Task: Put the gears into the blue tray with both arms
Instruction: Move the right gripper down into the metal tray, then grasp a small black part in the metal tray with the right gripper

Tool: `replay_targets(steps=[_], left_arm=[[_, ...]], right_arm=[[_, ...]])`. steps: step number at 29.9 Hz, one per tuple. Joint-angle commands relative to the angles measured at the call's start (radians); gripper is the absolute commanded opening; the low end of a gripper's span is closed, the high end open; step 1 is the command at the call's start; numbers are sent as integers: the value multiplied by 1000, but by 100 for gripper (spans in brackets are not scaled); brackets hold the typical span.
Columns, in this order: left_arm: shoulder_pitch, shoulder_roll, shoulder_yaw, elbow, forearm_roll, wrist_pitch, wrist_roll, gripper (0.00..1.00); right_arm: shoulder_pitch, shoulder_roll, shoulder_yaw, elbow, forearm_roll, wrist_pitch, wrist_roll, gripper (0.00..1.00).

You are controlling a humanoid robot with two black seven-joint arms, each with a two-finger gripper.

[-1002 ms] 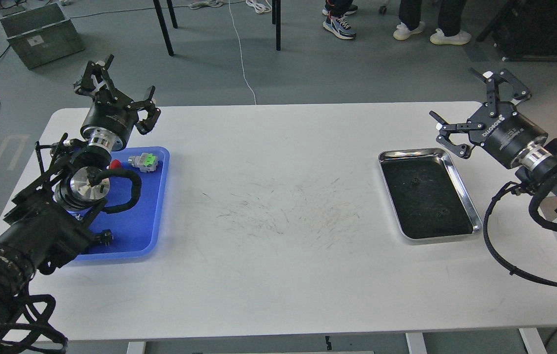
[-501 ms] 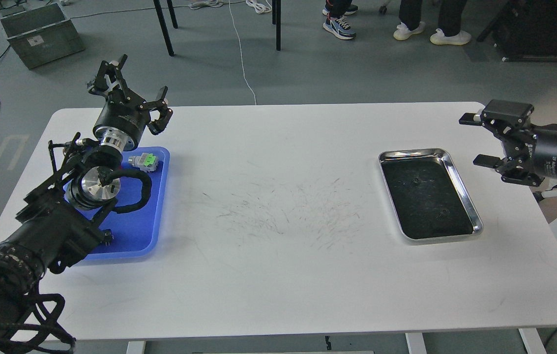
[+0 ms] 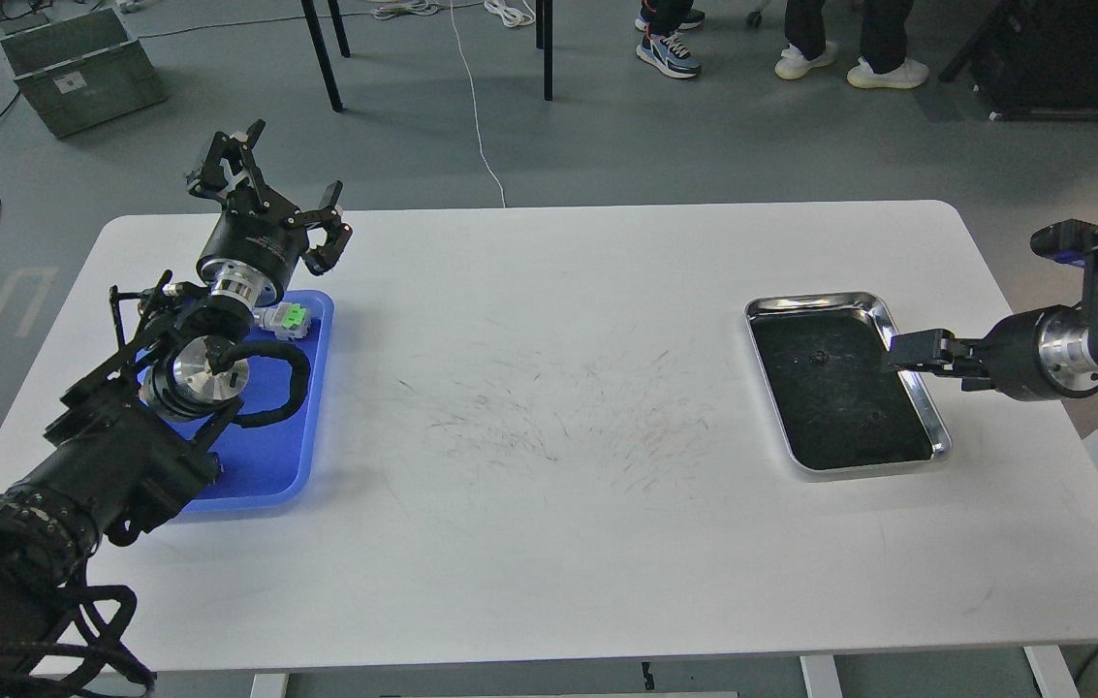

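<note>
Two tiny black gears lie on the black inside of a shiny steel tray at the right of the white table. My right gripper reaches in from the right and hangs over that tray's right rim. It is seen edge-on, so its fingers cannot be told apart. The blue tray lies at the table's left, partly hidden under my left arm. My left gripper is held above the tray's far end, open and holding nothing.
A grey part with a green top lies in the blue tray's far corner. The table's middle shows only dark scuff marks. Beyond the table are a grey crate, chair legs and people's feet.
My right arm has swung back and turned. Its gripper came down from above the table's far right to the steel tray's right rim. My left gripper has drifted slightly right.
</note>
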Motion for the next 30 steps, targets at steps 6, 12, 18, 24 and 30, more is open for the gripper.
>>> replay_targets(steps=[6, 12, 18, 24, 30], left_arm=[[-4, 5, -2, 0, -1, 0, 2, 98], [-4, 8, 0, 0, 0, 0, 2, 98], [0, 10, 0, 0, 0, -2, 0, 98], [-1, 10, 0, 0, 0, -2, 0, 98], [2, 8, 0, 0, 0, -2, -2, 98]], right_arm=[[19, 191, -34, -179, -65, -3, -19, 98], [19, 266, -73, -276, -96, -15, -19, 97], [2, 315, -78, -343, -96, -57, -19, 95], [-4, 330, -78, -382, -96, -80, -19, 95], [-4, 376, -77, -379, -93, -86, -19, 93]])
